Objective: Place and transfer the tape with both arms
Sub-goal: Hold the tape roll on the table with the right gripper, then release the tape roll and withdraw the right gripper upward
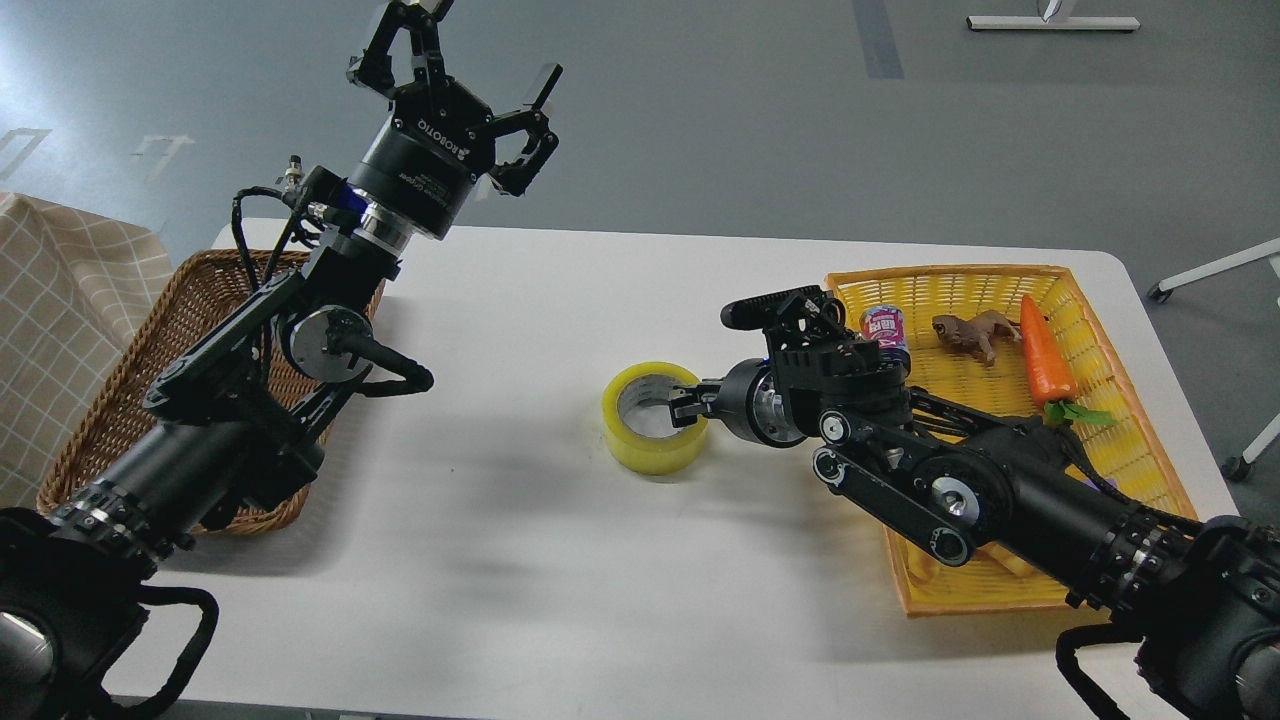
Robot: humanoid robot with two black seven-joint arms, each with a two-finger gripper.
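Where the white table point(560, 560) runs out to your right, you have a shallow yellow woven plastic basket point(1120, 420) sitting near the edge. Inside it lie a small pink-labelled drink can point(884, 326) at the far-left corner, a brown toy animal figure point(970, 334) beside it, and an orange plastic carrot with green leaves point(1046, 358) along the right side. A pale yellowish item point(1008, 560) shows at the basket's front, mostly hidden under your right arm, so you cannot tell what it is.

On your left, a brown wicker basket point(190, 290) rests at the table's edge; your left arm covers most of its inside, and nothing can be made out in it. A beige checked cloth point(60, 300) lies just beyond it.

The wide roll of translucent yellow packing tape point(654, 417) sits flat on the table between the two baskets, nearer the yellow one. Your right gripper point(682, 405) reaches over the roll's right wall, a finger inside the core and closed onto the wall. Your left gripper point(455, 70) is raised high above the table's far left, fingers spread apart, holding nothing.
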